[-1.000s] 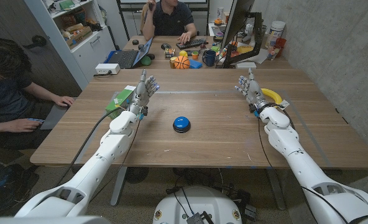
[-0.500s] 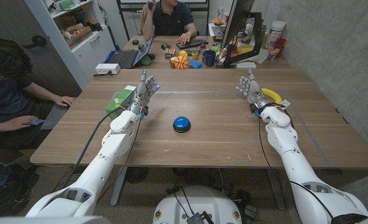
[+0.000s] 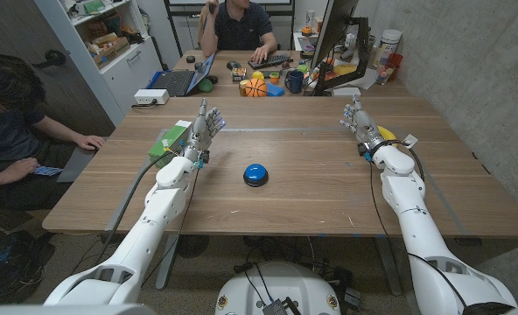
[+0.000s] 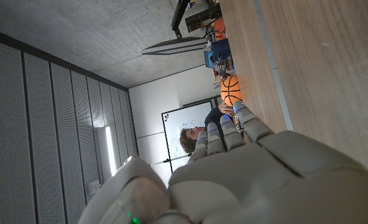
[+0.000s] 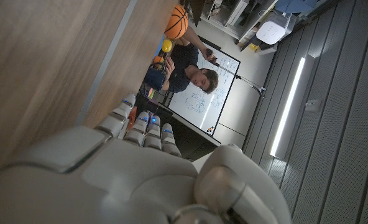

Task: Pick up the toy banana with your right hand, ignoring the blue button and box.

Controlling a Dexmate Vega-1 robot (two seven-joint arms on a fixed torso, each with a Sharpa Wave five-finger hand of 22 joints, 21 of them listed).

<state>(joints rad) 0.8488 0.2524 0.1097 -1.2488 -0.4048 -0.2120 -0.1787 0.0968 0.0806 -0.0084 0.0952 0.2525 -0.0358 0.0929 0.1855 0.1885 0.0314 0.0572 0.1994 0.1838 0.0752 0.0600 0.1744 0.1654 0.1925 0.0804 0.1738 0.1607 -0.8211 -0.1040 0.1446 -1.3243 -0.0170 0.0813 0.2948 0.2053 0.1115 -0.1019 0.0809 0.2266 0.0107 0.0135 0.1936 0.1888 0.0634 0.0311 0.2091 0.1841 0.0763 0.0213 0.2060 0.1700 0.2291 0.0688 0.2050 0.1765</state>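
Beside the right hand's fingers [image 3: 353, 116] lies the toy banana [image 3: 387, 134].

Bare wood across most of the table [image 3: 311, 197]. Only obstacle mid-table is the blue button [image 3: 255, 174], well apart from both hands. Right hand [image 3: 360, 122] stands over the toy banana [image 3: 385, 134] near the right edge, fingers apart; open lane on all sides there. Green box [image 3: 173, 140] sits just beside the left hand [image 3: 203, 128] at the left edge. Clutter along the far edge: laptop [image 3: 177, 80], basketball [image 3: 255, 87], monitor [image 3: 333, 35].
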